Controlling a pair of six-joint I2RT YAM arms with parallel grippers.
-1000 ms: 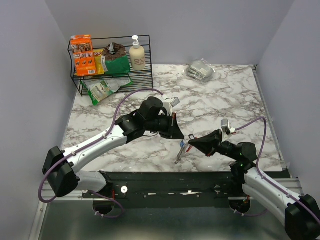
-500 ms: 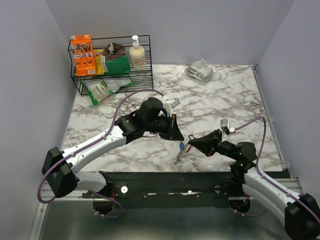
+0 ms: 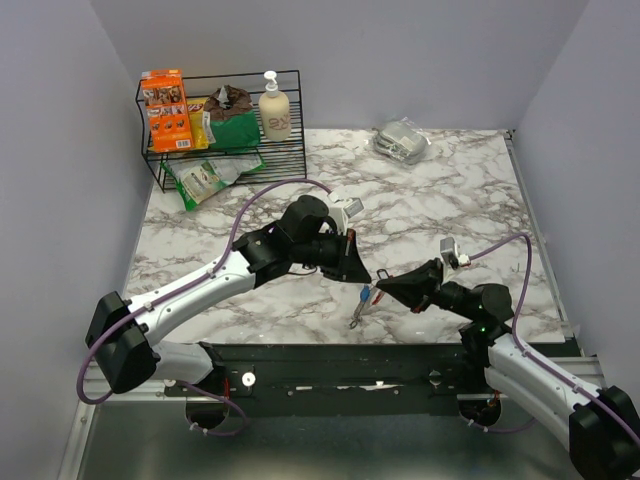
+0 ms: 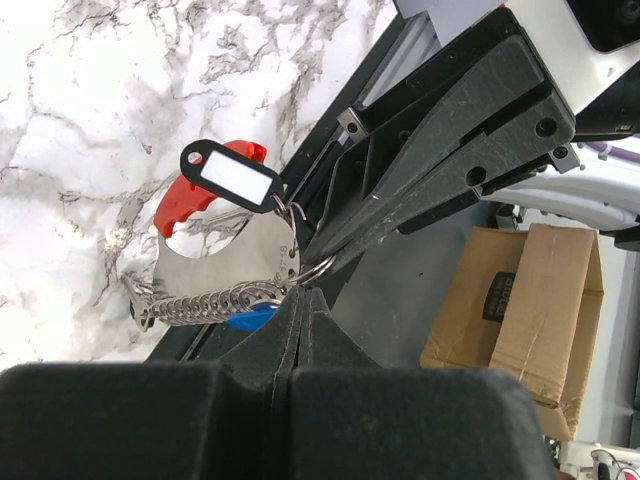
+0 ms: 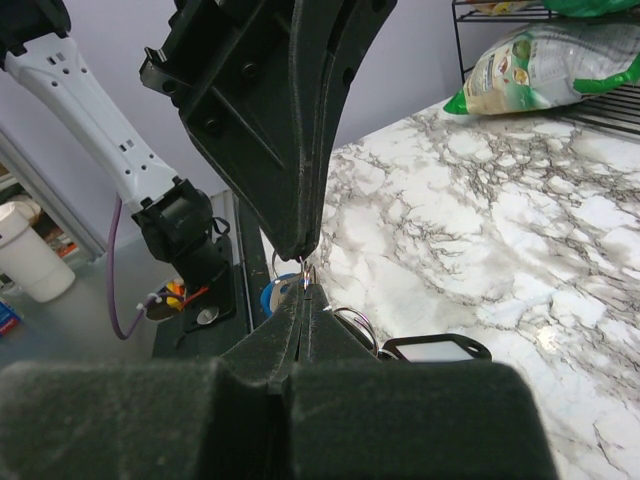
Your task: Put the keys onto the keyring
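The keyring hangs just above the table's near edge, between my two grippers. In the left wrist view I see its silver chain [image 4: 205, 300], its red clip [image 4: 183, 203], a black tag with a white label [image 4: 232, 177] and a small split ring [image 4: 318, 270]. My left gripper [image 4: 303, 294] is shut, with its tips on that ring. My right gripper [image 5: 305, 289] is shut on the same ring [image 5: 304, 272] from the opposite side. One of the keys, with a blue head [image 3: 364, 295], dangles below the tips, and a silver blade [image 3: 356, 316] hangs under it.
A black wire rack [image 3: 292, 120] at the back left holds an orange box [image 3: 165, 108], green bags [image 3: 233, 128] and a soap bottle [image 3: 274, 110]. A foil packet [image 3: 401, 140] lies at the back right. The black mounting rail [image 3: 330, 368] runs along the near edge.
My left gripper has held essentially still. The right arm and the hanging keys have hardly moved.
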